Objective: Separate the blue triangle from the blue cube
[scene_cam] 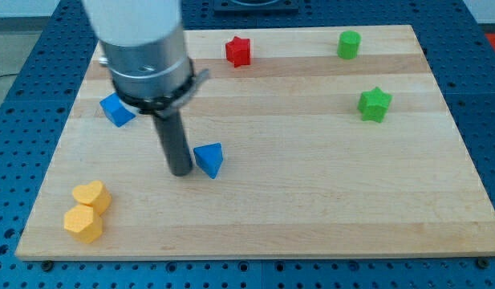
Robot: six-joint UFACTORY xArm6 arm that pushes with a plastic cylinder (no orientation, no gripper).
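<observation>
The blue triangle [208,159] lies on the wooden board a little left of the middle. The blue cube [115,109] sits near the board's left edge, up and to the left of the triangle, partly hidden by the arm's grey body. My tip [180,171] is on the board just left of the blue triangle, very close to it or touching it. The tip lies between the two blue blocks, far nearer the triangle.
A red star block [238,50] sits at the top middle. A green cylinder-like block [348,44] is at the top right and a green star block [374,103] below it. Two yellow blocks [87,212] sit together at the bottom left.
</observation>
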